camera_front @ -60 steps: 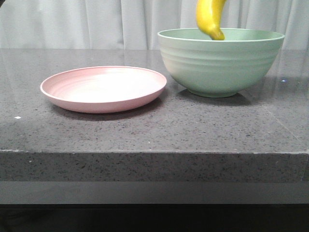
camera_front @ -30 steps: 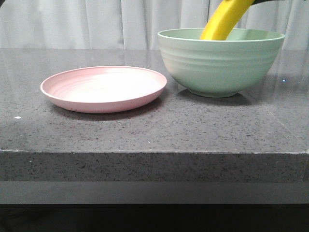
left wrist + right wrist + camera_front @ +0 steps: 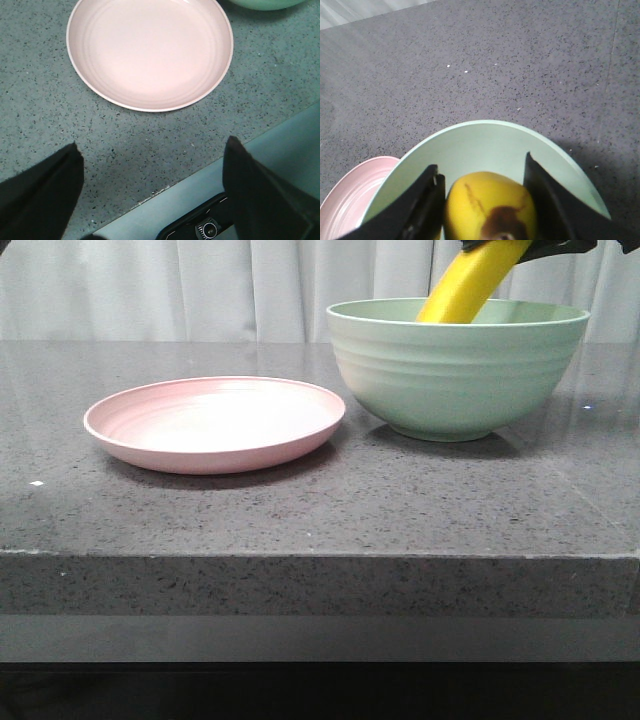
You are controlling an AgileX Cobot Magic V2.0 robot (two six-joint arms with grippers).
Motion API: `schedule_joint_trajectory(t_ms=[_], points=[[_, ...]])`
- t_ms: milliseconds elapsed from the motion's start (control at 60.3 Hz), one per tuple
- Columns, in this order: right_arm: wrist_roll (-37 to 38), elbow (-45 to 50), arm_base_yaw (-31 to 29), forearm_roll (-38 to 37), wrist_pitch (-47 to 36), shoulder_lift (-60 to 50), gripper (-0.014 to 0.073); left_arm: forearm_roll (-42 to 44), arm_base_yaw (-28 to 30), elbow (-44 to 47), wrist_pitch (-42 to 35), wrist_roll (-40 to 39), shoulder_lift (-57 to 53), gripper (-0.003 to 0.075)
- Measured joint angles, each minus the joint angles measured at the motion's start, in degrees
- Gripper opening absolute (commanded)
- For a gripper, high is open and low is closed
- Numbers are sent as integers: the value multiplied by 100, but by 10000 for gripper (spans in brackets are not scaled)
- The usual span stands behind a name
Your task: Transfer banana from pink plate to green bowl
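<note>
The banana (image 3: 470, 285) leans tilted with its lower end inside the green bowl (image 3: 455, 370) and its upper end at my right gripper (image 3: 545, 245) at the top edge of the front view. In the right wrist view, my right gripper (image 3: 481, 165) is shut on the banana (image 3: 490, 205) over the bowl (image 3: 485, 145). The pink plate (image 3: 215, 425) lies bare to the left of the bowl. My left gripper (image 3: 152, 143) is open and holds nothing, above the table's front edge near the plate (image 3: 150, 50).
The dark speckled stone table (image 3: 320, 510) has a straight front edge. A white curtain (image 3: 200, 290) hangs behind it. Plate and bowl stand close together. A sliver of the bowl (image 3: 260, 4) shows in the left wrist view.
One second ago the banana hung nearly upright over the bowl's rim. It has since tilted and its lower end has gone down into the bowl. The last half second shows almost no movement.
</note>
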Motion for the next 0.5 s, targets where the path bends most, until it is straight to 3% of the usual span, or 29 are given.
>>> schedule_joint_trajectory(t_ms=[249, 497], points=[[-50, -9, 0, 0, 21, 0, 580, 0, 0, 0, 0, 0, 0, 554], [-58, -20, 0, 0, 21, 0, 594, 0, 0, 0, 0, 0, 0, 554]])
